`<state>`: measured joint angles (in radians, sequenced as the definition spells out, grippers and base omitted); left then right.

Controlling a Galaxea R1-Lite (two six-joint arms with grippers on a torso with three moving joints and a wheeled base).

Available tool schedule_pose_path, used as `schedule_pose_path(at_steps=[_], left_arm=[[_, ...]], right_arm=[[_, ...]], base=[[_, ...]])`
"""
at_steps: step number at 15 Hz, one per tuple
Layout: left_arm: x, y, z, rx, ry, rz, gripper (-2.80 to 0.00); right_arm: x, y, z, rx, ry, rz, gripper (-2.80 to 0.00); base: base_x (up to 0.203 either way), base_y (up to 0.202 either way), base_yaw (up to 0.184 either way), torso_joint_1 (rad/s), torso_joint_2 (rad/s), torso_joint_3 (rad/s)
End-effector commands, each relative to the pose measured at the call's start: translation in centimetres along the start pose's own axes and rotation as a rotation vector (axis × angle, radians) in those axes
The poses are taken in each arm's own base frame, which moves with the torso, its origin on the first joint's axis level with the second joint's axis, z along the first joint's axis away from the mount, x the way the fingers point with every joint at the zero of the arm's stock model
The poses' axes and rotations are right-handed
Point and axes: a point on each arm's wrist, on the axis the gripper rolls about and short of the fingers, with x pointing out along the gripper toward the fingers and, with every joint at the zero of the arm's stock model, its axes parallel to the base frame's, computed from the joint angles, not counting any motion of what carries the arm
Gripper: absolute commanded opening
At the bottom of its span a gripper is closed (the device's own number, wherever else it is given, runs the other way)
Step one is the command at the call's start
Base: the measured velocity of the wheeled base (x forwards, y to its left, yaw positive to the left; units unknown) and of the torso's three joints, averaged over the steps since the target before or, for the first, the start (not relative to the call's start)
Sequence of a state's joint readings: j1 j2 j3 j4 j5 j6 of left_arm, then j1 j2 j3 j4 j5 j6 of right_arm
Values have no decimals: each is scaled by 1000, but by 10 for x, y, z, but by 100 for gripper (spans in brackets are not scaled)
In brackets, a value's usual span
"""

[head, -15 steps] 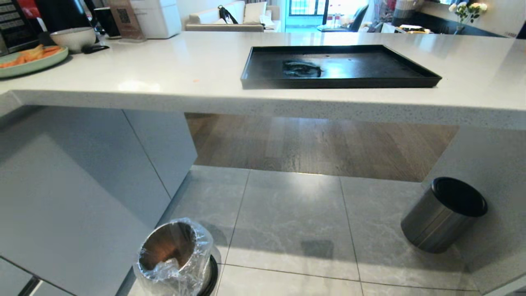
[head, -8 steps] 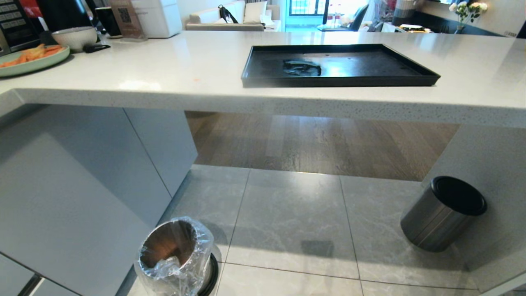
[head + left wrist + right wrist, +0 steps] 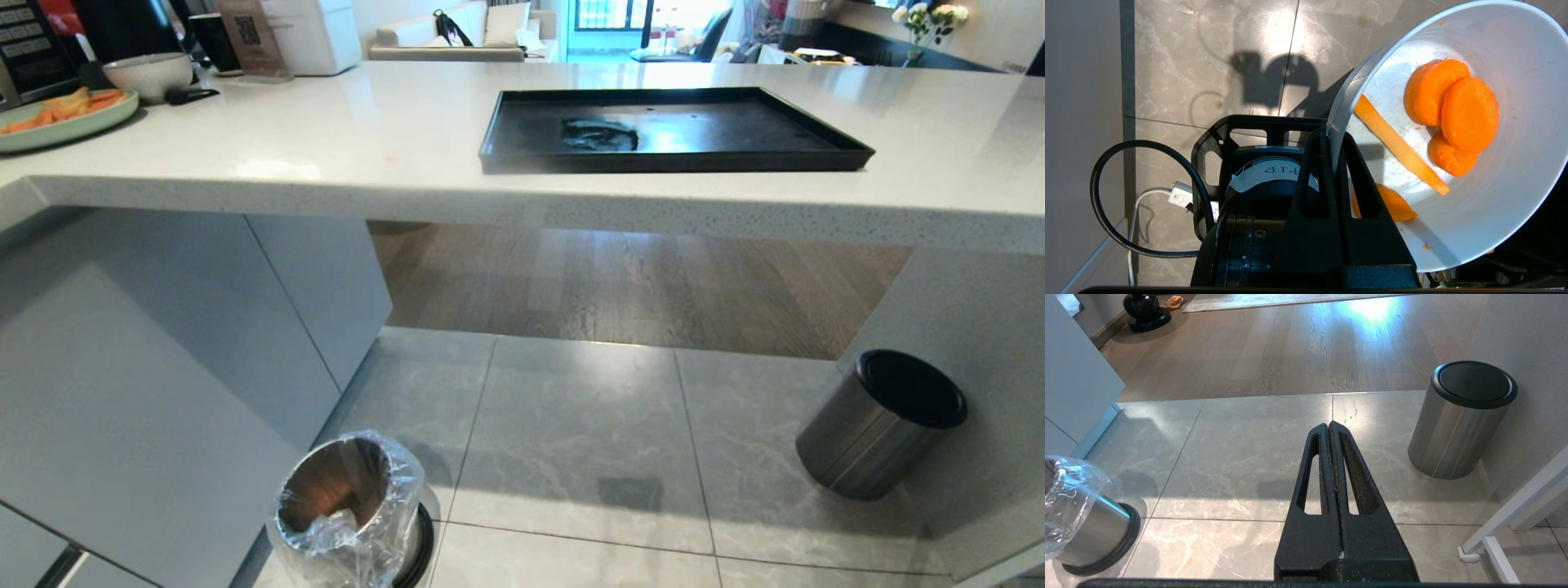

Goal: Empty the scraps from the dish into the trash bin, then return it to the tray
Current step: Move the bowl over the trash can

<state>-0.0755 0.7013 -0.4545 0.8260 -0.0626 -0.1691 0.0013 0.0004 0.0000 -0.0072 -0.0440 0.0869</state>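
The left claw (image 3: 1331,139) is clamped on the rim of the white bowl (image 3: 1515,122), one finger (image 3: 1310,179) outside the wall and the other inside. The bowl is tilted above the grey floor tiles (image 3: 1180,73) and contains the scraps: round orange slices (image 3: 1453,110) and one thin pale stick (image 3: 1400,147). The stick lies just beside the slices, nearer the gripped rim. Neither the left claw nor the bowl appears in the head view. The lined steel bin (image 3: 347,514) stands on the floor, below the white surface (image 3: 326,139) and toward its left end. The black tray (image 3: 669,131) rests on that surface, above and to the right of the lined bin, with only a dark smudge on it. The right claw (image 3: 1329,426) is clenched on nothing and hangs above the floor between the lined bin and the black-topped bin (image 3: 1461,420).
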Motion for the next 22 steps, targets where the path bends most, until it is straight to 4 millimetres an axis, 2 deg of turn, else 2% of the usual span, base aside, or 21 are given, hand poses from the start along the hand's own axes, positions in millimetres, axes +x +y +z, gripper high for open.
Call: schedule_pose_path(at_steps=[1,10,22], left_arm=[[0,0,-1,-2,6,-1,-280],[1,0,-2,-3,7,1,-280],[0,0,-3,-2,2,-1,-280]], right_arm=[[0,0,0,1,-1,0,-280],[0,0,0,4,1,-2,-280],[0,0,0,4,1,-2,-280]], base=[[0,0,0,0,0,0],[0,0,0,0,0,0],[-1,-7,144,3,5,2]])
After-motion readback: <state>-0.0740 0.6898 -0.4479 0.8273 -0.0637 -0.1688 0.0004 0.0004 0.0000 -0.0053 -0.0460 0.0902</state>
